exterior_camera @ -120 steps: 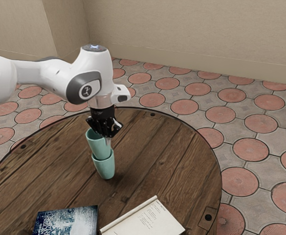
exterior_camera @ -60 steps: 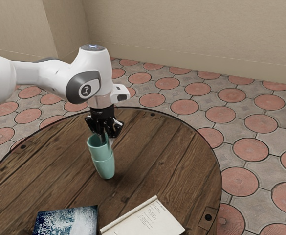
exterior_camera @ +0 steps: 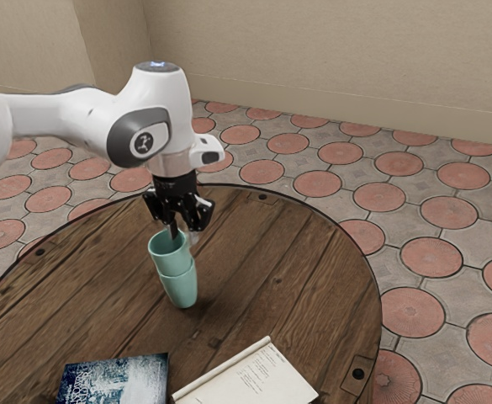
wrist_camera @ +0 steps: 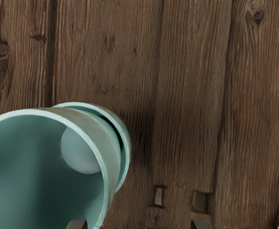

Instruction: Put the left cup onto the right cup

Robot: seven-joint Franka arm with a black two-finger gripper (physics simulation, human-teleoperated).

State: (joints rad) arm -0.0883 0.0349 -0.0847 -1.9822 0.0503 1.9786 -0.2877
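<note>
On the round dark wooden table (exterior_camera: 304, 278), the upper pale-green ceramic cup (exterior_camera: 168, 254) is now sitting nested in the lower matching cup (exterior_camera: 182, 289). The black two-finger gripper (exterior_camera: 180, 229) is lifting away above its rim, fingers spread and holding nothing, so the stacking is looking finished.

Free tabletop (exterior_camera: 296, 269) around the stacked cups (exterior_camera: 175, 268)
In my way: blue book (exterior_camera: 115, 379) and white book (exterior_camera: 250, 377), well apart from those cups.
</note>
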